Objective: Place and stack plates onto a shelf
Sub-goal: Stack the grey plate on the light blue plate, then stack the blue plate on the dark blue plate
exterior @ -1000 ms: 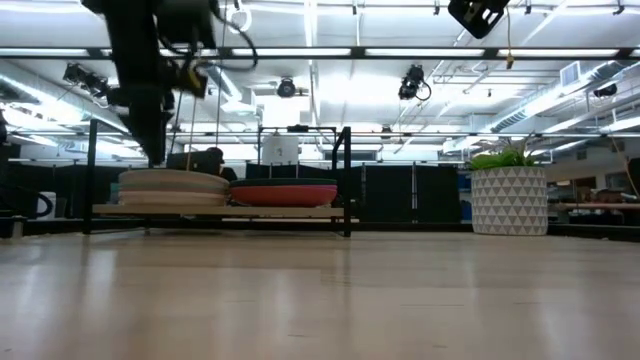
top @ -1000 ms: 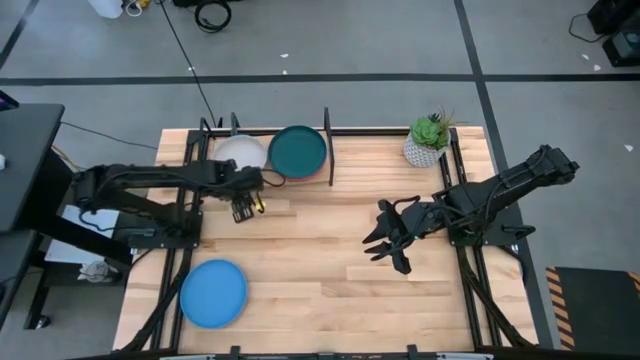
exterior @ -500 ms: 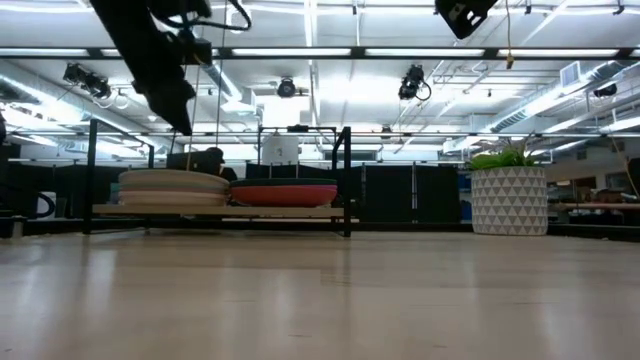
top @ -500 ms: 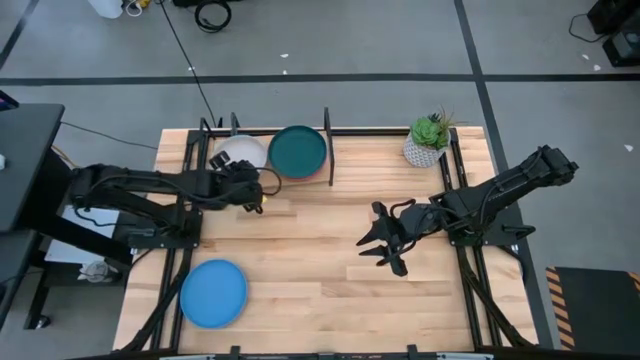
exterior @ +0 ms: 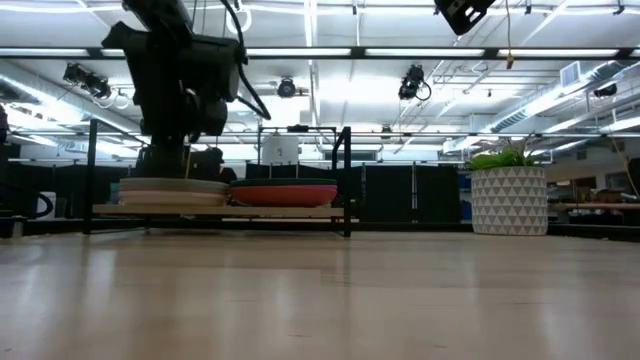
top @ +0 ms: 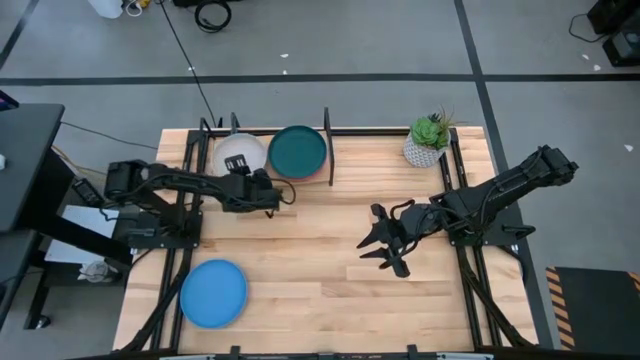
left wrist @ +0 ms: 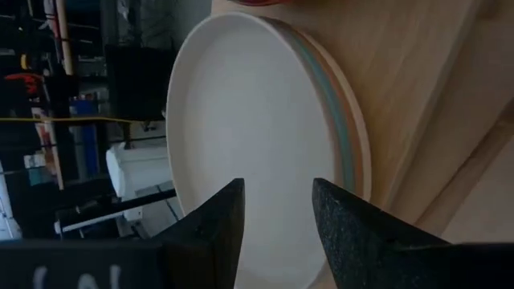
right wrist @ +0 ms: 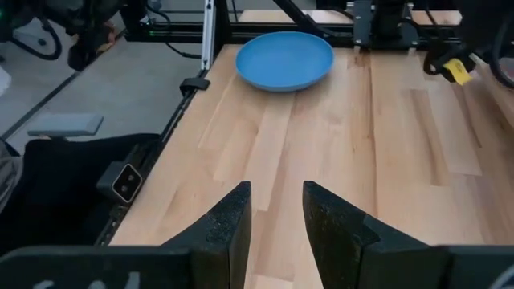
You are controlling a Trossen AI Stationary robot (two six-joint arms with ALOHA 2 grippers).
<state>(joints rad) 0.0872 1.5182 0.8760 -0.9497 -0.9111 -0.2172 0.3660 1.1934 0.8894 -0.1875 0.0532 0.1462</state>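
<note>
A cream plate (top: 240, 153) tops a stack on the left part of the shelf (top: 327, 150), and a dark teal plate (top: 298, 150) tops a magenta one beside it. In the low view the two stacks (exterior: 172, 188) (exterior: 283, 193) rest on the shelf board (exterior: 220, 210). A blue plate (top: 213, 292) lies flat on the table near its near left corner. My left gripper (top: 256, 180) is open at the shelf's near edge, just before the cream plate (left wrist: 241, 136), with nothing between the fingers (left wrist: 278, 233). My right gripper (top: 375, 245) hovers open and empty over the table's middle right.
A white pot with a green plant (top: 427, 142) stands at the far right corner, right of the shelf. Black upright dividers (exterior: 345, 180) bound the stacks. Bare wooden tabletop (right wrist: 321, 144) lies between my right gripper (right wrist: 277, 233) and the blue plate (right wrist: 285, 60).
My left gripper has come down from above the shelf's near edge and tipped from pointing down to facing the cream stack, shifting a little toward the table's far side. My right gripper has drifted slightly toward the table's left. The plates have kept still.
</note>
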